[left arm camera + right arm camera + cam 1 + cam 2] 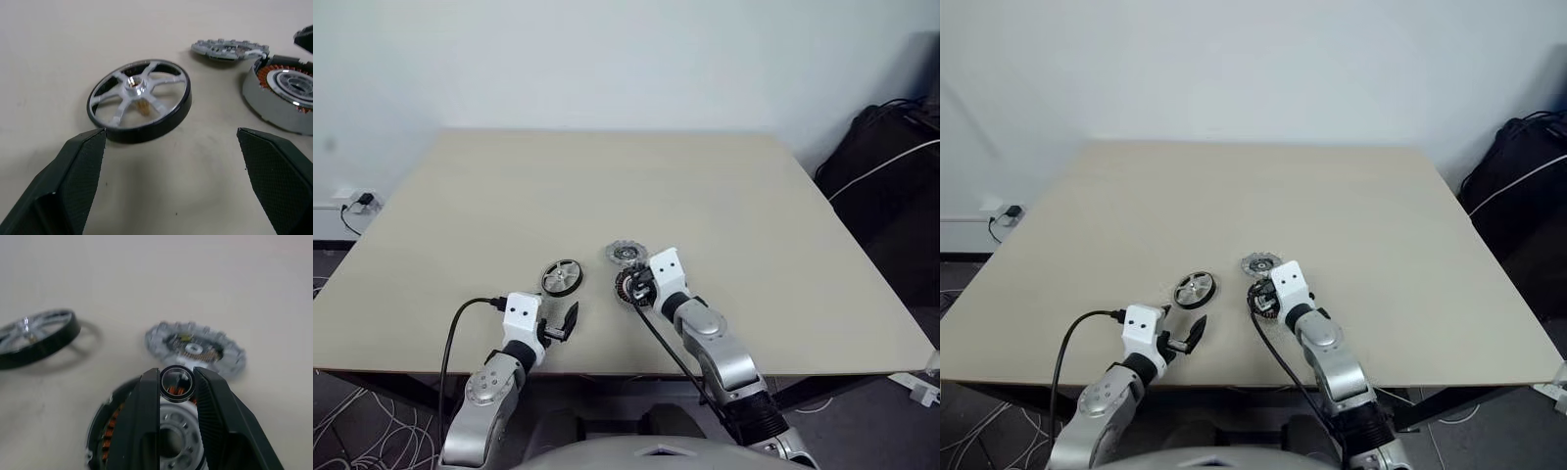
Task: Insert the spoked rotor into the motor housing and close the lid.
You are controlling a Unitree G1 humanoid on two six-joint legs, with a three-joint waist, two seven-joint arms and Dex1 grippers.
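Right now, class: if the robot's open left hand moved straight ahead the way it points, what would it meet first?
Most likely the spoked rotor, lying flat on the table just beyond the left hand; exact depth is unclear.

The worktop (773, 225) is a plain pale beige. The spoked rotor (139, 100) has a glossy black outer rim, bright silver spokes and a silver hub with a brassy glint at its centre. The motor housing (283, 100) is silver-grey outside, with copper-orange windings ringing a pale metallic middle. The lid (195, 348) is light grey with a notched edge and a dark centre. The small ring (177, 383) is black-rimmed. Both grippers have black fingers, finely cross-hatched on the left gripper (171, 181); the right gripper (177, 387) looks ribbed.
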